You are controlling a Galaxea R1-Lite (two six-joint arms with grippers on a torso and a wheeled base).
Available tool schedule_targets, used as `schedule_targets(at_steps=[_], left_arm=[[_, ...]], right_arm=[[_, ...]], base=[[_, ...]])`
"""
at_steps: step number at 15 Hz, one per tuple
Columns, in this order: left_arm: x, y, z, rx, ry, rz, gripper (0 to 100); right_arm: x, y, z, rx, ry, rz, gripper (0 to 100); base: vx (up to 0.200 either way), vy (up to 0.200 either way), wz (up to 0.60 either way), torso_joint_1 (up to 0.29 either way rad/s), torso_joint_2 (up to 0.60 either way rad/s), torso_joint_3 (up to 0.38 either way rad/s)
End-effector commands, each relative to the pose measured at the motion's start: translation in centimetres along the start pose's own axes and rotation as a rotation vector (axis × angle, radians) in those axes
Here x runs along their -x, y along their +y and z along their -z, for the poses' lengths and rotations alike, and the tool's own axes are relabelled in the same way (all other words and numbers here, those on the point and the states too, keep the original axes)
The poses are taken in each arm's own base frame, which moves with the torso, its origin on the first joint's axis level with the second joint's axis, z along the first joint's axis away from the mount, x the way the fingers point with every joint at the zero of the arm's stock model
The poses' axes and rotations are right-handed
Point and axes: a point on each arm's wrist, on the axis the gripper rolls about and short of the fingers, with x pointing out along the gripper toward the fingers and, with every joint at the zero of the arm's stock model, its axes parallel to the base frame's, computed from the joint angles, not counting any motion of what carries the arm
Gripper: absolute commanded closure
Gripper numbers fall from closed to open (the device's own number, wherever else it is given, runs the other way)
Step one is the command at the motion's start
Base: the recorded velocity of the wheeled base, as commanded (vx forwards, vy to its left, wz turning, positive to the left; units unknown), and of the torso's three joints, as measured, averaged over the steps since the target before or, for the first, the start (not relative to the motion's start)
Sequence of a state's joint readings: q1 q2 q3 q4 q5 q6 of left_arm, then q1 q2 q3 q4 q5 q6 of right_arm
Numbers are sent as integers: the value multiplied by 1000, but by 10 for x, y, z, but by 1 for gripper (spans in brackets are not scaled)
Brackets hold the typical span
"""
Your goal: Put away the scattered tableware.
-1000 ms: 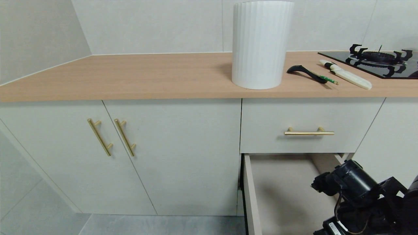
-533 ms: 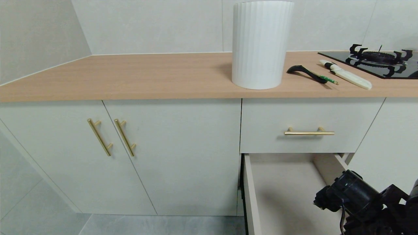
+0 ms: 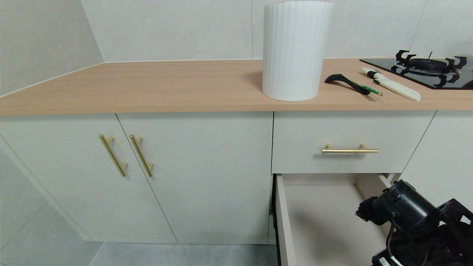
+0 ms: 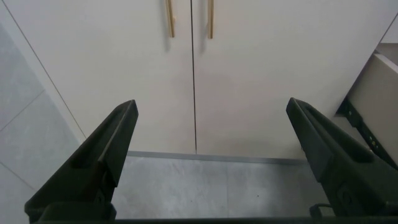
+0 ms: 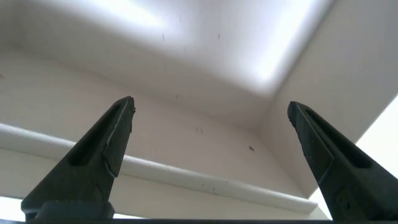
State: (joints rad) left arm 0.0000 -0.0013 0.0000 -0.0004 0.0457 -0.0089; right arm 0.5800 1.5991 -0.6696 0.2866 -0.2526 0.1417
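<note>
Both sets of jaws gape empty on your left gripper (image 4: 210,109) and right gripper (image 5: 211,104), while the white knife (image 3: 391,84) lies at the right of the countertop (image 3: 166,87), likely light, stiff and slick, so pinch its handle squarely.

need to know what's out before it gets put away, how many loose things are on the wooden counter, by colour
white: 2, the tall ribbed container and the long white utensil
black: 1, the curved black utensil
green: 1, the thin green stick
total: 4
</note>
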Motion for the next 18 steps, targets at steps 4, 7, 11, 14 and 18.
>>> schedule_targets(at_steps=[4, 7, 11, 14, 18], left_arm=[[0, 0, 0, 0, 2, 0, 0], [0, 0, 0, 0, 2, 0, 0], [0, 0, 0, 0, 0, 0, 0], [0, 0, 0, 0, 0, 0, 0], [0, 0, 0, 0, 0, 0, 0]], right_arm=[[23, -25, -13, -143, -187, 24, 0], [35, -30, -14, -174, -283, 22, 0], [41, -31, -17, -186, -338, 19, 0], [41, -34, -19, -201, -355, 24, 0], [40, -34, -19, -200, -355, 23, 0]], base=[[0, 0, 0, 0, 0, 0], [0, 0, 0, 0, 0, 0], [0, 0, 0, 0, 0, 0], [0, 0, 0, 39, -172, -132], [0, 0, 0, 116, -365, -304]])
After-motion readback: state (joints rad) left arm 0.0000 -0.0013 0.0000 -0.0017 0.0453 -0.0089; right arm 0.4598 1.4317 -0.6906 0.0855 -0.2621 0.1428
